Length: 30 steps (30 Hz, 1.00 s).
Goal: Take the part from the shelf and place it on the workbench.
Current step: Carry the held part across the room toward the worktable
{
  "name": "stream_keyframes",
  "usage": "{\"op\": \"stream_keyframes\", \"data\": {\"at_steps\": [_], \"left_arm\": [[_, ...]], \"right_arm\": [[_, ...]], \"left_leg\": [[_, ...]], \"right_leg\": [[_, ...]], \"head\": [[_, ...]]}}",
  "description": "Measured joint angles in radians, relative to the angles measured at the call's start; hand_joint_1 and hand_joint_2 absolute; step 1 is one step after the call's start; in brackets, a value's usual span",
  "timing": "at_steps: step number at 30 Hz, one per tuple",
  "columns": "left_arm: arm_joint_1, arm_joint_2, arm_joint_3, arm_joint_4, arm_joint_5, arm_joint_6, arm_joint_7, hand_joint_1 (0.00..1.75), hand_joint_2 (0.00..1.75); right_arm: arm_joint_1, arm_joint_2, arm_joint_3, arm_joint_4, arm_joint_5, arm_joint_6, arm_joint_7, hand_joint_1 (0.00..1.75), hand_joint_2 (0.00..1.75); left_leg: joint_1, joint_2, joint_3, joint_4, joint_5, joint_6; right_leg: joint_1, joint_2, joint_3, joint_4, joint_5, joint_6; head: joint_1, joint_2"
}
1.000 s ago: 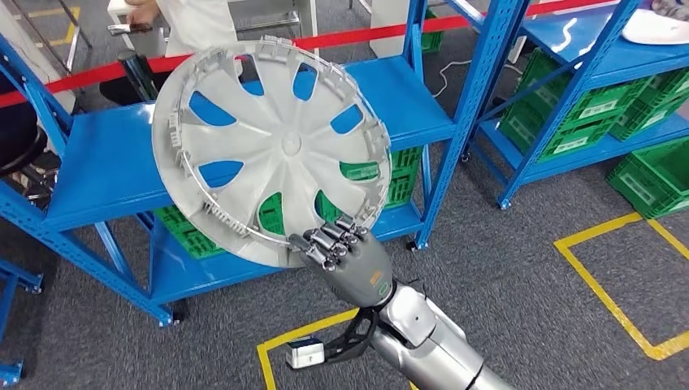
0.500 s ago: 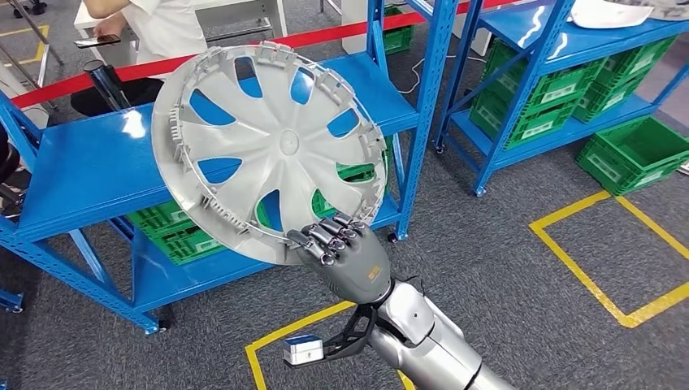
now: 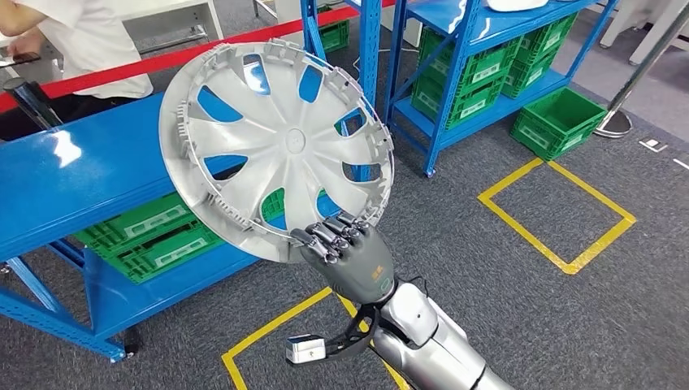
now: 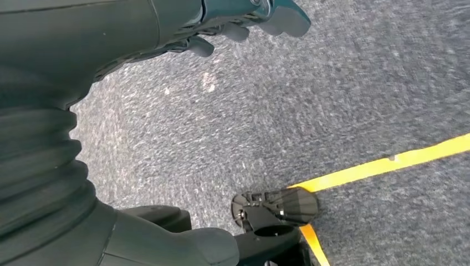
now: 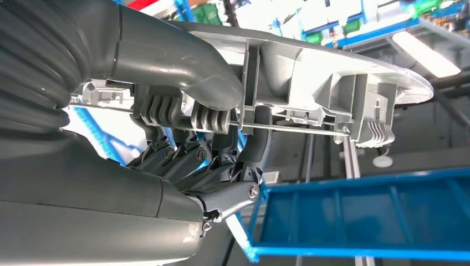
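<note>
Wheel cover held by one rim edge, clear of the shelf.
Right hand (image 3: 348, 252) grips the wheel cover (image 3: 276, 146) at its near rim, raised over the blue shelf (image 3: 73, 175); the off-centre hold risks slipping or swinging against shelf uprights. Left hand (image 4: 244, 19) hangs, holding nothing.

crate labels (image 3: 159, 218) blurred, no text legible

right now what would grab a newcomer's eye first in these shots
The big silver wheel cover, held up at a tilt in the middle of the head view, gripped at its lower rim by the right hand. Behind it stand bright blue shelves with green crates underneath, and yellow floor tape marks a square on the grey floor to the right.
</note>
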Motion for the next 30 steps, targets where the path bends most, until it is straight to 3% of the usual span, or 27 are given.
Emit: {"op": "stream_keyframes", "data": {"at_steps": [2,3,5,7,9,10,12,13,15,16,18,20,22,24,25,26,27,28,30], "left_arm": [[-0.002,-0.001,0.0,0.0,-0.001,0.0,0.005,0.0,1.75],[-0.003,-0.001,0.0,0.0,-0.001,0.0,0.006,0.0,1.75],[-0.003,-0.002,0.0,0.0,0.0,-0.001,0.007,0.0,1.75],[-0.001,-0.003,0.001,0.001,0.003,0.0,0.007,0.0,1.75],[0.003,-0.004,0.002,0.001,0.008,-0.001,0.007,0.0,1.75],[0.003,-0.004,0.002,0.001,0.01,-0.001,0.006,0.0,1.75],[0.003,-0.005,0.003,0.001,0.014,-0.003,0.003,0.0,1.75],[0.002,-0.004,0.004,0.0,0.016,-0.003,-0.001,0.0,1.75],[0.0,-0.005,0.007,0.0,0.024,-0.004,-0.015,0.0,1.75],[0.0,-0.006,0.009,-0.001,0.027,-0.005,-0.021,0.0,1.75],[-0.002,-0.01,0.011,-0.001,0.032,-0.006,-0.029,0.0,1.75],[-0.002,-0.013,0.011,-0.001,0.033,-0.006,-0.031,0.0,1.75],[-0.001,-0.016,0.011,-0.001,0.032,-0.006,-0.031,0.0,1.75],[0.001,-0.017,0.011,0.0,0.031,-0.006,-0.031,0.0,1.75],[0.002,-0.018,0.011,0.001,0.031,-0.006,-0.031,0.0,1.75],[0.002,-0.018,0.011,0.001,0.031,-0.005,-0.03,0.0,1.75],[0.002,-0.019,0.011,0.001,0.03,-0.004,-0.027,0.0,1.75],[0.002,-0.016,0.011,0.0,0.029,-0.002,-0.022,0.0,1.75],[0.002,-0.012,0.011,-0.001,0.026,0.002,-0.009,0.0,1.75]], "right_arm": [[0.0,0.001,-0.001,-0.005,0.003,0.007,0.0,1.75,1.75],[0.0,0.001,-0.001,-0.008,0.004,0.009,-0.001,1.75,1.75],[-0.004,0.002,-0.002,-0.012,0.005,0.015,-0.001,1.75,1.75],[-0.008,0.006,-0.002,-0.014,0.006,0.022,-0.001,1.75,1.75],[-0.01,0.007,-0.002,-0.014,0.009,0.029,0.0,1.75,1.75],[-0.01,0.007,-0.002,-0.014,0.011,0.032,0.0,1.75,1.75],[-0.01,0.007,-0.002,-0.015,0.014,0.035,0.001,1.75,1.75],[-0.01,0.007,-0.002,-0.017,0.016,0.036,0.003,1.75,1.75],[-0.01,0.007,-0.002,-0.021,0.024,0.04,0.011,1.75,1.75],[-0.007,0.007,-0.002,-0.025,0.029,0.042,0.015,1.75,1.75],[-0.001,0.005,-0.002,-0.033,0.035,0.045,0.019,1.75,1.75],[0.002,0.003,-0.003,-0.041,0.037,0.048,0.02,1.75,1.75],[0.001,0.002,-0.003,-0.045,0.038,0.052,0.021,1.75,1.75],[0.005,0.001,-0.002,-0.045,0.038,0.057,0.022,1.75,1.75],[0.007,-0.001,-0.002,-0.045,0.037,0.058,0.024,1.75,1.75],[0.009,-0.002,-0.003,-0.045,0.036,0.06,0.025,1.75,1.75],[0.009,-0.004,-0.003,-0.045,0.033,0.06,0.026,1.75,1.75],[0.009,-0.006,-0.004,-0.045,0.031,0.06,0.024,1.75,1.75],[0.009,-0.007,-0.004,-0.044,0.027,0.059,0.016,1.75,1.75]], "left_leg": [[0.0,0.019,0.003,-0.001,0.001,-0.012],[0.002,0.016,0.002,0.003,-0.003,-0.019],[0.007,-0.029,-0.017,0.052,-0.044,-0.032],[0.011,-0.084,-0.065,0.172,-0.117,-0.041],[0.012,-0.098,-0.104,0.271,-0.157,-0.041],[0.012,-0.101,-0.1,0.27,-0.148,-0.038],[0.01,-0.121,-0.037,0.158,-0.086,-0.021],[0.008,-0.147,0.002,0.085,-0.062,-0.009],[0.001,-0.181,0.048,-0.007,-0.04,0.014],[-0.002,-0.183,0.051,-0.019,-0.043,0.019],[-0.004,-0.16,0.057,-0.04,-0.028,0.023],[0.004,-0.132,0.067,-0.069,-0.004,0.026],[0.007,-0.1,0.068,-0.08,0.008,0.027],[0.008,-0.068,0.063,-0.08,0.01,0.026],[0.01,-0.053,0.06,-0.077,0.009,0.023],[0.014,-0.038,0.057,-0.072,0.008,0.018],[0.018,-0.025,0.054,-0.063,0.003,0.01],[0.019,-0.014,0.05,-0.053,-0.003,0.0],[0.016,0.006,0.044,-0.032,-0.02,-0.018]], "right_leg": [[0.001,0.019,-0.007,0.002,0.009,-0.016],[0.0,0.03,-0.01,0.0,0.014,-0.023],[-0.006,0.052,-0.016,-0.003,0.025,-0.035],[-0.008,0.075,-0.026,-0.003,0.034,-0.04],[-0.007,0.104,-0.038,-0.003,0.043,-0.04],[-0.007,0.119,-0.043,-0.003,0.048,-0.038],[-0.006,0.148,-0.049,-0.004,0.057,-0.034],[-0.007,0.159,-0.052,-0.005,0.062,-0.031],[-0.014,0.178,-0.057,-0.009,0.071,-0.02],[-0.018,0.187,-0.059,-0.013,0.075,-0.012],[-0.02,0.199,-0.062,-0.025,0.087,0.002],[-0.012,0.162,-0.078,-0.001,0.068,0.008],[-0.007,0.107,-0.125,0.105,0.0,0.012],[-0.009,0.089,-0.167,0.216,-0.051,0.02],[-0.012,0.085,-0.165,0.226,-0.05,0.026],[-0.015,0.079,-0.141,0.195,-0.033,0.031],[-0.02,0.064,-0.099,0.131,-0.007,0.039],[-0.023,0.037,-0.06,0.069,0.013,0.045],[-0.027,0.0,-0.018,-0.004,0.031,0.037]], "head": [[-0.001,0.0],[-0.001,0.0],[-0.003,0.0],[-0.006,0.0],[-0.007,0.0],[-0.007,0.0],[-0.007,0.0],[-0.006,0.0],[-0.005,0.0],[-0.006,0.0],[-0.009,0.0],[-0.005,0.0],[0.003,0.0],[0.007,0.0],[0.007,0.0],[0.007,0.0],[0.007,0.0],[0.009,0.0],[0.008,0.0]]}}
